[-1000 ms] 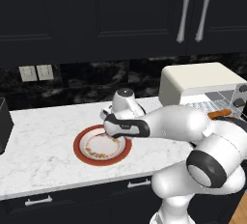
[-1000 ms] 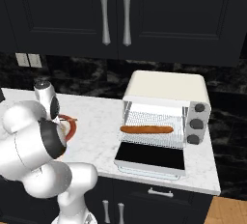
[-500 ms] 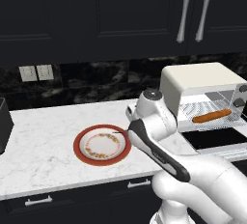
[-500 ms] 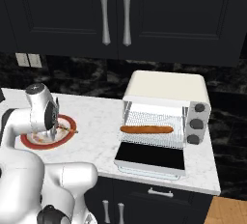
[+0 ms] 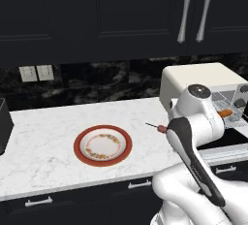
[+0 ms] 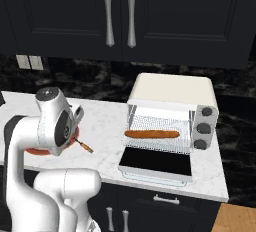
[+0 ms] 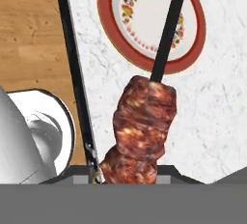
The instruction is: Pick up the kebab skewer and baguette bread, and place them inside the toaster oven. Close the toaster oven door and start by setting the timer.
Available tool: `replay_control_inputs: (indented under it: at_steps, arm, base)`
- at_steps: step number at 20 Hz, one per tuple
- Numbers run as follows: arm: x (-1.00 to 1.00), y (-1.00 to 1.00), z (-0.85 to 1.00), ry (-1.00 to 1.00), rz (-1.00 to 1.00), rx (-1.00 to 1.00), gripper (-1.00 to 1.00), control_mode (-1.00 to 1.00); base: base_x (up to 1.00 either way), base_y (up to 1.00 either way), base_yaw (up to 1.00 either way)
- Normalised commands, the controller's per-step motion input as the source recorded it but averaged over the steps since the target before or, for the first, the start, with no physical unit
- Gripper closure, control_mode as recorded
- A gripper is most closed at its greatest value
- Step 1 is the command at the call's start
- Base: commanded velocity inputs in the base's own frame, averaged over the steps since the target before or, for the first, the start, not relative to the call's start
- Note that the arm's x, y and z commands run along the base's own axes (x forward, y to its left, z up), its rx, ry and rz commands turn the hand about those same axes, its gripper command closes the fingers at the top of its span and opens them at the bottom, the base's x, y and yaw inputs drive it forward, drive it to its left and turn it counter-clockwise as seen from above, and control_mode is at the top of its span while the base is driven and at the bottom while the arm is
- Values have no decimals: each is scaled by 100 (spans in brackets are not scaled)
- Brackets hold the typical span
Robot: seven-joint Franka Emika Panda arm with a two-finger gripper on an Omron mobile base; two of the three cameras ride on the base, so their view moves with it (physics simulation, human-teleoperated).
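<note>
My gripper (image 7: 128,172) is shut on the kebab skewer (image 7: 144,117), whose reddish-brown meat chunks cover the fingertips in the hand view. Its thin stick (image 7: 166,30) points out over the plate below. From the left base view the skewer's tip (image 5: 157,127) pokes out from behind my arm, above the counter and left of the toaster oven (image 5: 198,76). The baguette bread (image 6: 151,134) lies on the wire rack inside the cream toaster oven (image 6: 172,88). The toaster oven door (image 6: 155,160) hangs open, flat toward the front. Dark knobs (image 6: 202,127) sit on the oven's right side.
A red-rimmed plate (image 5: 80,146) with a flowered border lies bare on the white marble counter. At the counter's far left stands a dark toaster (image 5: 4,124). Dark cabinets with silver handles (image 5: 193,10) hang above. The counter's front edge (image 7: 72,49) runs close under my hand.
My arm has swung right from over the plate toward the toaster oven, carrying the kebab skewer. The baguette has stayed on the rack.
</note>
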Motion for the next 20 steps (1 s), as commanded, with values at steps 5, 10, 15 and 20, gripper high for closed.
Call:
replay_control_inputs:
  at_steps: [5, 10, 15, 20]
  arm:
    - [-38, -100, 42, 0, -27, 13, 100, -100]
    - [-9, -100, 9, 3, -34, 4, 100, -100]
    - [26, -100, 0, 0, -26, 1, 100, -100]
    - [51, -100, 0, 9, -25, 12, 100, -100]
  base:
    - [0, 0, 0]
    - [0, 0, 0]
    - [0, 0, 0]
    - [0, 0, 0]
